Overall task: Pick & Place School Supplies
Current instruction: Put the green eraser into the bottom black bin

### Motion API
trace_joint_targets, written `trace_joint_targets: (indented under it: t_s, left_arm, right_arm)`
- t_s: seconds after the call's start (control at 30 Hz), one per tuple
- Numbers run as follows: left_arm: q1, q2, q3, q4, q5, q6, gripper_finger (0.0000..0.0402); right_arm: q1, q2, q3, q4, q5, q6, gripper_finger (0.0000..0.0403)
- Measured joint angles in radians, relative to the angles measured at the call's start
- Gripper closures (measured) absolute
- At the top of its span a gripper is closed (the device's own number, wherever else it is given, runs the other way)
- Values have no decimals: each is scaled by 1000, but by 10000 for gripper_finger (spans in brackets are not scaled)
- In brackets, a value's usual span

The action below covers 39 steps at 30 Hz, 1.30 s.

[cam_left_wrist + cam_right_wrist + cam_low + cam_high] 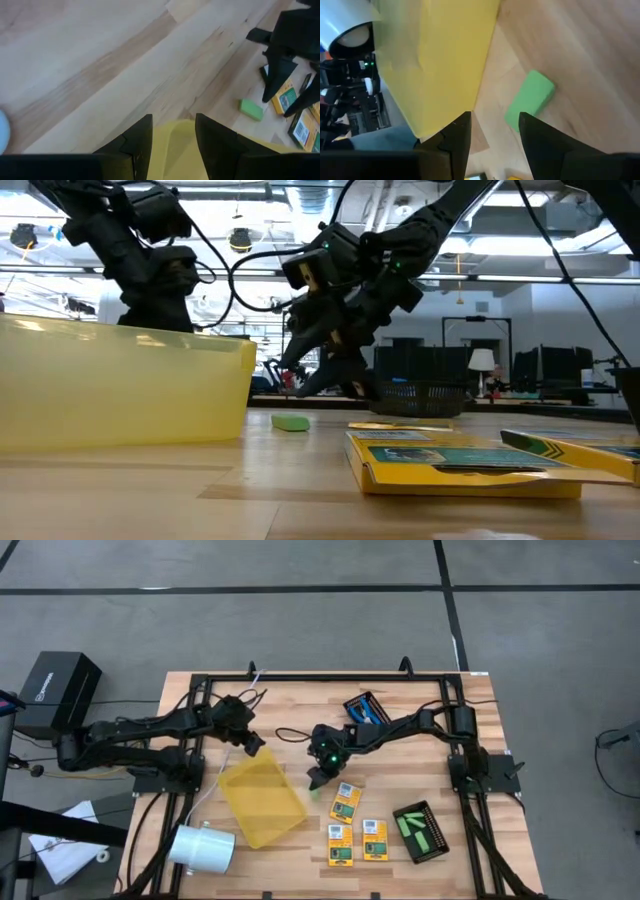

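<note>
Right arm reached in across the bench from its post, elbow bent, wrist pitched down. Right gripper (319, 780) hung just above the wood, fingers parted with nothing between them. A short green stick (530, 100) lay flat on the table directly under and slightly ahead of those fingertips, untouched. Yellow tray (262, 802) sat just beside the gripper, on the side away from the arm's base; stick lay near its wall, apart from it.

Three yellow-and-green boxes (346, 802) lay flat beside the right gripper, toward the table's front edge. A black mesh tray with green sticks (421, 831) stood beyond them, well apart. Another mesh tray holding blue-handled scissors (366, 708) sat behind the right forearm.

Left arm stretched low from its side, left gripper (254, 746) poised over the yellow tray's back corner, fingers spread, holding nothing. White cylinder (202, 847) lay on its side past the tray.
</note>
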Motion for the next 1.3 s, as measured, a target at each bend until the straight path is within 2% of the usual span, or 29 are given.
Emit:
trace_joint_targets:
  t_s: [1.3]
  left_arm:
    - [3,-4,0,28,1,32,259]
  right_arm:
    - [31,8,0,14,85,42,245]
